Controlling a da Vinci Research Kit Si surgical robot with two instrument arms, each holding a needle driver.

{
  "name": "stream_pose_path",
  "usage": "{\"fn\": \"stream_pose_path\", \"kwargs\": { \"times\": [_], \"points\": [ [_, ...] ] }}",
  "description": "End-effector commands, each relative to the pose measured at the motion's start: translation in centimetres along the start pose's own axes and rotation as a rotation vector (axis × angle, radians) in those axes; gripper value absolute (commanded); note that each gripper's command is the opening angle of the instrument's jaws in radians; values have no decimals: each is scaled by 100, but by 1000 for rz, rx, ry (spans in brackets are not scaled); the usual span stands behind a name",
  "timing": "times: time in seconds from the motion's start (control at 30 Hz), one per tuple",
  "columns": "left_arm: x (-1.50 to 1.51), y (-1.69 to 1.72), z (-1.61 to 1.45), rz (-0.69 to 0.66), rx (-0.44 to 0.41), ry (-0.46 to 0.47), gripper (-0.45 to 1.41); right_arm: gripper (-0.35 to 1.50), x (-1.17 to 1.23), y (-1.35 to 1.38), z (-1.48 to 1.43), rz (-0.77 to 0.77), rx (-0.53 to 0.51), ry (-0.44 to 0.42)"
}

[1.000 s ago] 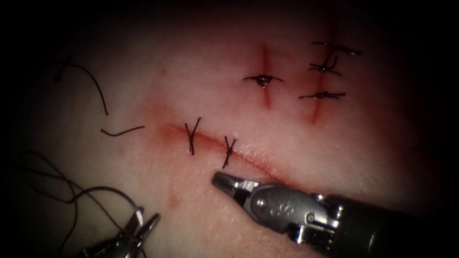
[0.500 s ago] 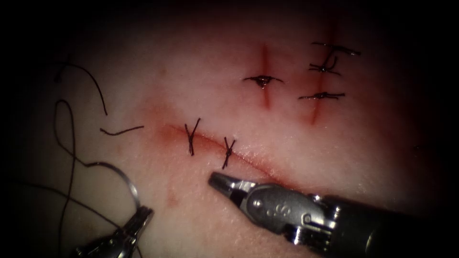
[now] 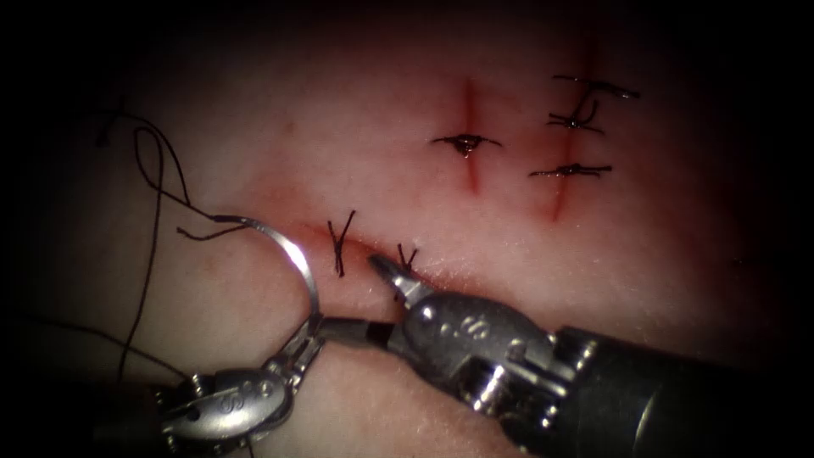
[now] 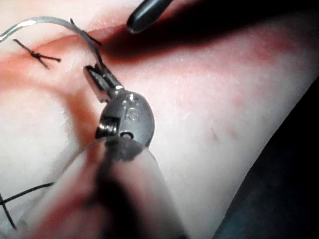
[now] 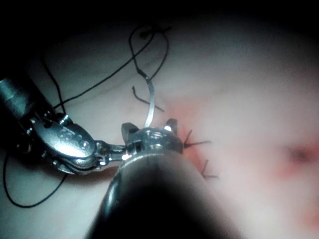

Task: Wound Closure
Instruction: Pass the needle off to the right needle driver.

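Left end effector (image 3: 312,332) gripping needle (image 3: 292,254) near its point end, needle arcing above it, free of tissue (image 3: 254,127); right end effector (image 3: 386,270) open, empty, beside cut (image 3: 373,250); firm grip advisable

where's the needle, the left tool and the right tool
needle (image 3: 297,254), endoscope view, mid-curve of the body
left tool (image 3: 307,337), endoscope view, jaw tips shut on the needle's end
right tool (image 3: 388,271), endoscope view, tips by the cut

Count's easy here: two tools, left tool (image 3: 307,337) and right tool (image 3: 386,270). One needle (image 3: 292,254), one long thread (image 3: 153,212), six tied stitches (image 3: 340,242), three cuts (image 3: 471,157), two loose cut pieces of thread.
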Motion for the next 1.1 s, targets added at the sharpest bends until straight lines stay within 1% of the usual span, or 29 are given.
{"fn": "stream_pose_path", "kwargs": {
  "times": [0.03, 0.07, 0.1, 0.13, 0.2, 0.23, 0.37, 0.43, 0.57, 0.7, 0.87, 1.03, 1.1],
  "points": [
    [-6, 8, 4, 24, 7, 0, -45, 131, 23, -11, 10, -35, -56, -25],
    [-6, 8, 4, 24, 7, 0, -45, 131, 23, -11, 10, -35, -56, -25],
    [-5, 8, 4, 30, 7, -1, -45, 128, 25, -13, 12, -57, -87, -31],
    [-5, 9, 4, 46, 17, -3, -45, 116, 28, -18, 18, -133, -141, -49],
    [-5, 9, 4, 52, 20, -4, -45, 116, 29, -19, 22, -144, -158, -57],
    [-5, 9, 4, 68, 30, -4, -45, 125, 31, -22, 31, -146, -193, -65],
    [-4, 10, 4, 76, 50, -3, -45, 126, 33, -25, 40, -147, -232, -76],
    [-4, 12, 5, 75, 53, 0, -45, 126, 35, -28, 46, -175, -259, -88],
    [-3, 15, 6, 91, 61, -2, -45, 126, 33, -41, 57, -207, -319, -106],
    [-2, 18, 8, 111, 71, -2, -45, 126, 26, -54, 68, -226, -328, -100],
    [-2, 21, 10, 120, 81, -1, -45, 126, 25, -58, 74, -236, -335, -100],
    [-3, 21, 9, 141, 95, 1, -45, 121, 26, -61, 83, -279, -343, -107],
    [-3, 21, 8, 146, 104, -1, -45, 118, 24, -61, 88, -306, -368, -119]
  ]
}}
